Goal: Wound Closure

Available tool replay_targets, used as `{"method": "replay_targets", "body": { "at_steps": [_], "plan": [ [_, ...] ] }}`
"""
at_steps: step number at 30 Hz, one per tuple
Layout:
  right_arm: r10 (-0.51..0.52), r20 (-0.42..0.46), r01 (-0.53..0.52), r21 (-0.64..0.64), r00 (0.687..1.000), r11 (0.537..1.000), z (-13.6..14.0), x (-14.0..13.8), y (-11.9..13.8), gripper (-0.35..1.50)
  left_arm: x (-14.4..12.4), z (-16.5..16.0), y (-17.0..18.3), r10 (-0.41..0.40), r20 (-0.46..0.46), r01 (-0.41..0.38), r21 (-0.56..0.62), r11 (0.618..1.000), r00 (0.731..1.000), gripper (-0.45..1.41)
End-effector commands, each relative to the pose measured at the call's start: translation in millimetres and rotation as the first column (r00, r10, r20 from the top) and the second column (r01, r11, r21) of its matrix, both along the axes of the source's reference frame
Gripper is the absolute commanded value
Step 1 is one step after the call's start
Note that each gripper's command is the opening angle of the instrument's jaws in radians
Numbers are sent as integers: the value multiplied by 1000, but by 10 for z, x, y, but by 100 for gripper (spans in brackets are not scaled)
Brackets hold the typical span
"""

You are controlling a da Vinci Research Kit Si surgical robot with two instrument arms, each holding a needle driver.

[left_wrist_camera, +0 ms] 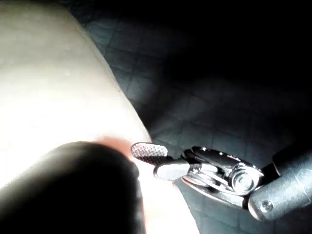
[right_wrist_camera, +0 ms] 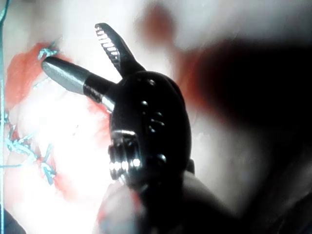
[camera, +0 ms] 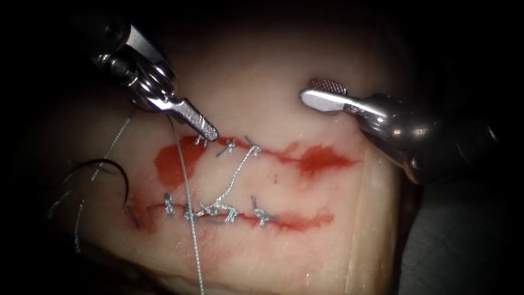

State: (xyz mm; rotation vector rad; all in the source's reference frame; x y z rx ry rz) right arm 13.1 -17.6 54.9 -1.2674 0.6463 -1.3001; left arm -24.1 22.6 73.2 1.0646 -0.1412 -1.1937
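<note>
Jaws together on the left tool [camera: 210,132], coming in from the upper left corner of the tissue [camera: 284,65], tip just above the leftmost stitch of the upper cut [camera: 273,154]. Cannot tell whether anything is pinched between them. Jaws apart on the right tool [camera: 308,90], clamped on nothing, hovering over bare tissue above the right end of the upper cut; seen in the right wrist view too, one serrated face turned up, the smooth jaw pointing toward the stitches.

Lying free near the tissue's left edge, held by neither tool: the needle [camera: 117,167], a dark curve just to the left of both cuts. Cannot tell whether its lower end sits in the tissue.

Running out from under the left tool's jaws and down past the lower cut [camera: 289,220] to the tissue's front edge: a long thread [camera: 187,191]. Crossing slantwise from the upper cut's stitches to the lower cut's knots: another strand. More loose strands near the needle, toward the left edge.

Pooled at both ends of the upper cut and thinly along the lower one: red fluid [camera: 172,164].
</note>
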Motion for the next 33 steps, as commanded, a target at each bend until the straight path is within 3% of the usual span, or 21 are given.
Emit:
{"method": "replay_targets", "body": {
  "at_steps": [1,2,4,8,14,15,25,33],
  "plan": [
    [1,-4,-1,-1,1000,1000,4,10,-2,138,-6,7,1,-54,-1,54,44,998,999,36],
    [3,-6,-3,4,1000,1000,4,10,-2,138,-7,10,-4,-147,5,145,127,981,989,14],
    [6,-9,-6,15,1000,1000,4,10,-2,138,-9,12,-10,-208,0,202,246,948,978,9],
    [9,-10,-9,19,1000,1000,5,11,-3,138,-11,18,-24,-176,-85,196,374,906,981,17],
    [12,-9,-12,18,1000,1000,4,13,-4,140,-15,40,-39,-104,-34,109,298,948,994,17],
    [13,-8,-13,18,1000,1000,4,14,-5,140,-15,46,-42,-88,-30,93,276,957,996,24],
    [22,-2,-22,18,1000,1000,3,20,-7,141,-11,77,-46,12,-92,1,136,991,996,32],
    [27,-5,-27,28,1000,999,2,21,-8,141,-18,78,-61,52,-81,-42,118,992,995,9]
  ]
}}
